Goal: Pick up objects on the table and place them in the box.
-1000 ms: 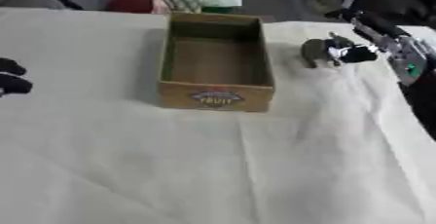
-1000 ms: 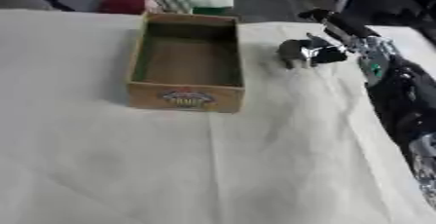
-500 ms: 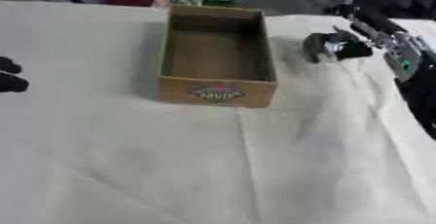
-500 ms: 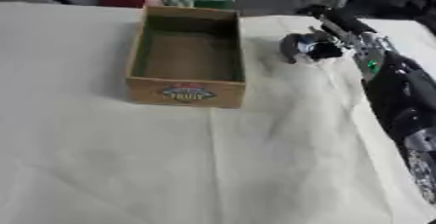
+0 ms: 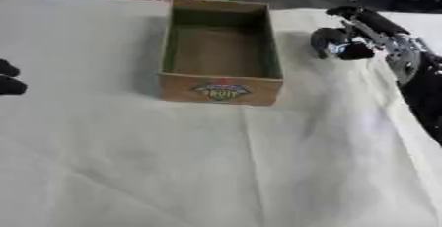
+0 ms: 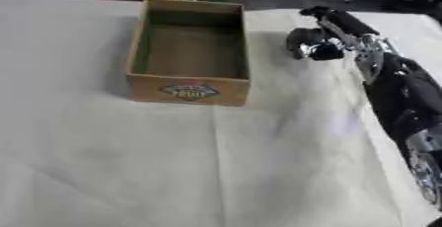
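Presently the worktop [image 5: 216, 171], covered in a pale creased cloth, carries one cardboard box [image 5: 221, 53] with a printed label on its near wall. The box stands open-topped to the left of the right hand and appears empty; its green-tinted floor shows no object.

The right arm [image 6: 406, 97] enters from the right edge and reaches toward the box's far right corner. The right hand [image 6: 324, 36] has its fingers open at a small dark object [image 6: 309, 46] with a lighter glint; what the object is cannot be made out. Hand and object sit just beside the box's right wall, outside it, and whether they are clear of the cloth cannot be told.

The left hand [image 5: 9, 78] shows only as dark fingers at the left edge, well apart from the box; its state cannot be told.

Judgement: the step in hand is the reach, with the object not yet grasped. The next move calls for closing the right fingers on the object, then lifting it. Clipping the wall could shove the box.
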Controlling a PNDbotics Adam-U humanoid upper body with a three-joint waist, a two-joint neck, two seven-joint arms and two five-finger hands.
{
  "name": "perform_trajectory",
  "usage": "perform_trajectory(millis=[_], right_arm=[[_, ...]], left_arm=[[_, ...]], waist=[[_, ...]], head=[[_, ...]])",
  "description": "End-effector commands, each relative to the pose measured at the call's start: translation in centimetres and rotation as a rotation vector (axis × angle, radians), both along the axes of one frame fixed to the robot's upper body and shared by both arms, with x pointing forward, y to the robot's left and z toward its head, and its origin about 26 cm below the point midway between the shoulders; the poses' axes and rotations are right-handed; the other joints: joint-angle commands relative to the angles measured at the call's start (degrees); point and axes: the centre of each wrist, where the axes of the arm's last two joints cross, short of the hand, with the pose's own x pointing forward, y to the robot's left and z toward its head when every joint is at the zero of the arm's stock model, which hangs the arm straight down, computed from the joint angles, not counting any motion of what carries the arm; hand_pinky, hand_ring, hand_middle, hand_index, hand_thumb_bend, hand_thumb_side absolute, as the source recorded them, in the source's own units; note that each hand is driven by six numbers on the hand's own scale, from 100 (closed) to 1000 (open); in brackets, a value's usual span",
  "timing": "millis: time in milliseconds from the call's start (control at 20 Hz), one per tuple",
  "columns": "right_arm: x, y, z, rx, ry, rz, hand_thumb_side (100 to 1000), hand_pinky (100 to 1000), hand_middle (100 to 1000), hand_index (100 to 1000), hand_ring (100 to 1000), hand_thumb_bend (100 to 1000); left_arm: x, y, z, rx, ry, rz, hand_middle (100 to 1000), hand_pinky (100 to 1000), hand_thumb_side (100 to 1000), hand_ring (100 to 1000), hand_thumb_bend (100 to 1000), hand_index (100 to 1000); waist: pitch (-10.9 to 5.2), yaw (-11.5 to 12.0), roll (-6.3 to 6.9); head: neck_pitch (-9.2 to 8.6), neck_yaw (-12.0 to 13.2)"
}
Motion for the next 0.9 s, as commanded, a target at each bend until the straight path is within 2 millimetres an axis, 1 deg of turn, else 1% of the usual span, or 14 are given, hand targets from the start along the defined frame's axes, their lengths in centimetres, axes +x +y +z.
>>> perform_trajectory(millis=[50, 400, 650, 900], right_arm=[[-0.2, -1.1, 1.7, -0.042, -0.046, -0.060, 399, 947, 909, 971, 941, 100], [-0.5, -1.5, 1.0, -0.075, -0.057, -0.139, 381, 946, 910, 968, 943, 100], [-0.6, -1.7, 0.7, -0.100, -0.070, -0.199, 352, 943, 913, 966, 945, 100], [-1.0, -2.4, 0.3, -0.130, -0.073, -0.262, 337, 942, 918, 961, 951, 100]], left_arm=[[-0.3, -0.1, 0.9, 0.018, -0.033, -0.010, 629, 729, 865, 634, 100, 712], [-0.3, -0.2, 0.9, 0.023, -0.036, -0.013, 629, 729, 867, 634, 100, 713], [-0.3, -0.2, 0.9, 0.026, -0.036, -0.017, 629, 729, 869, 634, 100, 713], [-0.3, -0.2, 0.9, 0.028, -0.037, -0.019, 631, 729, 870, 633, 100, 713]], waist=[[-0.68, 0.07, 0.25], [-0.16, 0.24, 0.23], [0.05, 0.31, 0.20], [0.26, 0.26, 0.17]], head=[[0.24, -0.30], [0.44, -0.38], [0.53, -0.49], [0.52, -0.55]])
